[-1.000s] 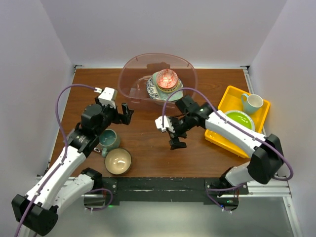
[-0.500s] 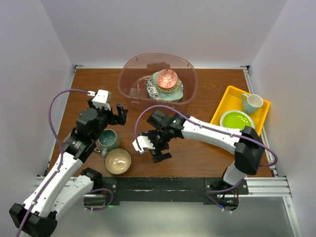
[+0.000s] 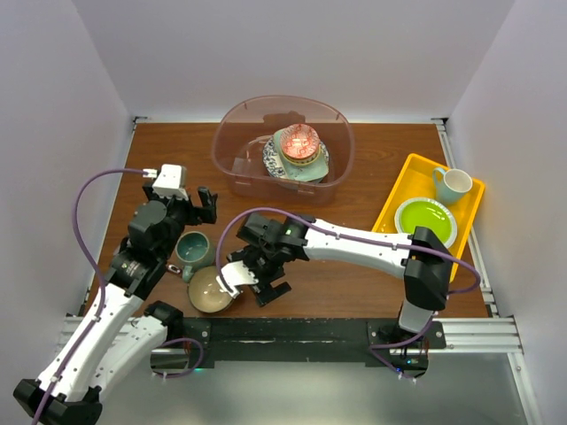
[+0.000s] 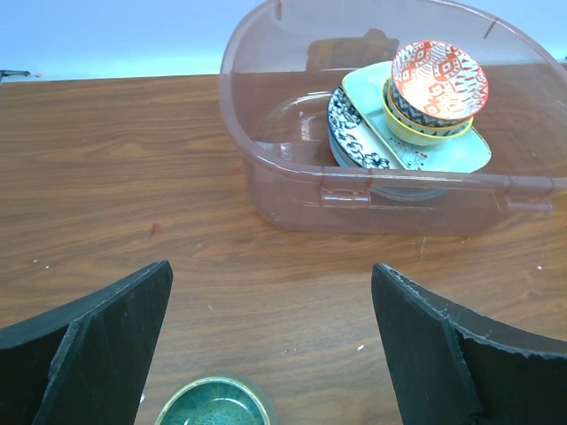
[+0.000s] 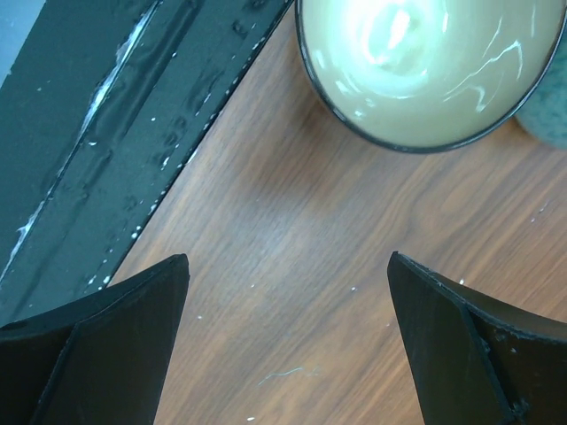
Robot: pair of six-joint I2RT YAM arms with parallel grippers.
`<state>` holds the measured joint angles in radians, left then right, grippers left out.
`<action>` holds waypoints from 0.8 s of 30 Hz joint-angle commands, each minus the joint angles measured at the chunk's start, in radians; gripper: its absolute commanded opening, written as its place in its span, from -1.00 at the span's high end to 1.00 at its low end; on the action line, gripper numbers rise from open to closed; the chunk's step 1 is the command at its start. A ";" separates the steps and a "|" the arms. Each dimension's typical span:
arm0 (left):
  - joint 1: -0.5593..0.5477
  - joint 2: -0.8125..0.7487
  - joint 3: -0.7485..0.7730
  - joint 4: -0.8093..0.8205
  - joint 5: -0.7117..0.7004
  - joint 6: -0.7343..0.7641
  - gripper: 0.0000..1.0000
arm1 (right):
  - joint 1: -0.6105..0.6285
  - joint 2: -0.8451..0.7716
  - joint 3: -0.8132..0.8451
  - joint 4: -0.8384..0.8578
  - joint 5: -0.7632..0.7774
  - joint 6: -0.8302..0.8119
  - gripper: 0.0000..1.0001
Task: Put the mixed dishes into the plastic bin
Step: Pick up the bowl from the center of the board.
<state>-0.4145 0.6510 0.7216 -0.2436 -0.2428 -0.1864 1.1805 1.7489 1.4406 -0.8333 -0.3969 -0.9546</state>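
Observation:
The plastic bin (image 3: 232, 168) stands at the back centre and holds a stack: a blue-patterned plate, a mint square dish (image 4: 461, 150) and a red-patterned bowl (image 3: 299, 143) on top. A teal mug (image 3: 194, 251) and a tan bowl (image 3: 211, 289) stand on the table at the near left. My left gripper (image 3: 202, 205) hangs open just behind the mug (image 4: 213, 409), which shows at the bottom edge of the left wrist view below its jaws (image 4: 270, 270). My right gripper (image 3: 252, 282) is open beside the tan bowl (image 5: 425, 62), over bare wood (image 5: 288, 258).
A yellow tray (image 3: 403, 181) at the right carries a lime-green plate (image 3: 426, 217) and a pale mug (image 3: 452, 184). A black strip (image 3: 292, 332) runs along the table's near edge, close to the right gripper. White walls enclose the table.
The right arm swung left and toward the near edge, from in front of the bin to beside the tan bowl. The left gripper drew back slightly to the left. Both stayed open.

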 commanded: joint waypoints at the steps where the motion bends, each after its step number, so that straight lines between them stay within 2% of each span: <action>1: 0.005 -0.008 -0.010 0.021 -0.039 0.024 -1.00 | 0.027 0.015 0.063 -0.006 0.049 0.004 -0.96; 24: 0.005 -0.007 -0.021 0.032 -0.035 0.019 -1.00 | 0.090 0.072 0.118 0.006 0.112 0.046 -0.96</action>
<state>-0.4145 0.6491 0.7044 -0.2527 -0.2661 -0.1860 1.2568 1.8130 1.5127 -0.8375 -0.3138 -0.9264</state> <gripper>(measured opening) 0.997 0.983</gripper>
